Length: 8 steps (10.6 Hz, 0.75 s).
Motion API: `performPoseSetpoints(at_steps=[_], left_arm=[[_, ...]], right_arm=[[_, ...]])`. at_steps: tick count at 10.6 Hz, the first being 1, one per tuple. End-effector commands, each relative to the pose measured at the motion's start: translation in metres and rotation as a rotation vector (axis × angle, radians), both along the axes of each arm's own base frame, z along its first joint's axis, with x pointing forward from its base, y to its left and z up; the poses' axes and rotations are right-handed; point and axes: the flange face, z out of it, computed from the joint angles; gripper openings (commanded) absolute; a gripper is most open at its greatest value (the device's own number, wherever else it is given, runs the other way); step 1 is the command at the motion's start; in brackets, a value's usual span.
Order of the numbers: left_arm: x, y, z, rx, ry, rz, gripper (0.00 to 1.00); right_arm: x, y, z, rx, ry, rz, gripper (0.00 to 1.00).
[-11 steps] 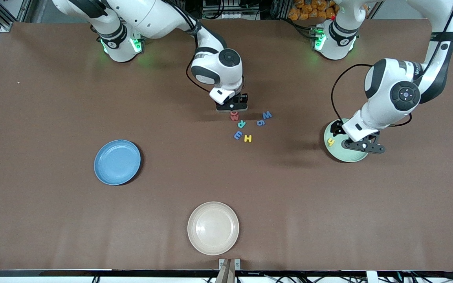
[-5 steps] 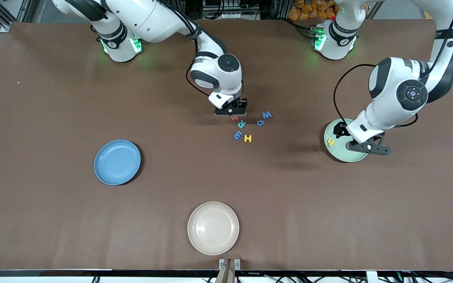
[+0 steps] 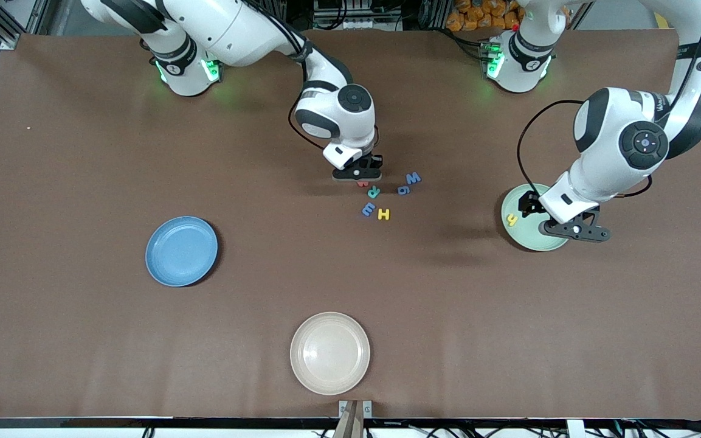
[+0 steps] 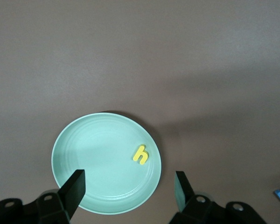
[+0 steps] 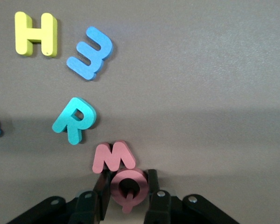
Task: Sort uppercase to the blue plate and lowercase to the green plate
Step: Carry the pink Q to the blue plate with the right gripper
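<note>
My right gripper (image 5: 127, 184) is down at the table and shut on the red ring-shaped letter (image 5: 117, 178), which touches the red w (image 5: 113, 157). Close by lie the teal R (image 5: 74, 120), a blue m-like piece (image 5: 91, 52), the yellow H (image 5: 36, 33), a blue g (image 3: 404, 190) and the blue W (image 3: 413, 178). My left gripper (image 4: 129, 183) hangs open over the green plate (image 4: 93, 158), where the yellow h (image 4: 141, 154) lies. The blue plate (image 3: 181, 250) sits toward the right arm's end with nothing on it.
A beige plate (image 3: 329, 353) rests near the table's front edge, nearer the front camera than the letters. Bare brown tabletop surrounds the plates and the letter cluster.
The right gripper's fingers have closed on the red ring-shaped letter. The left gripper has risen slightly over the green plate.
</note>
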Motion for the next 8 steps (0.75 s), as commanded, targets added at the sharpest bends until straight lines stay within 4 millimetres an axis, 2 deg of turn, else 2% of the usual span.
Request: performPoseSetpoints(at_steps=[1,4,5,7,8], left_arm=[[0.002,0.0,0.008,0.022,-0.002,0.016,0.84],[0.0,-0.005,0.01,0.022,-0.006,0.058,0.83],[-0.004,-0.019,0.006,0.021,0.001,0.072,0.82],[-0.015,-0.062,0.003,0.008,0.006,0.101,0.81],[-0.022,-0.085,-0.003,0.0,0.018,0.106,0.81]], right_arm=[[0.005,0.003,0.007,0.019,0.001,-0.036,0.0],[0.016,-0.001,0.04,0.028,-0.007,-0.083,0.0],[0.022,-0.005,0.058,0.04,0.0,-0.091,0.0],[0.048,-0.028,0.091,0.033,0.026,-0.094,0.0],[0.068,-0.052,0.107,0.01,0.047,-0.074,0.0]])
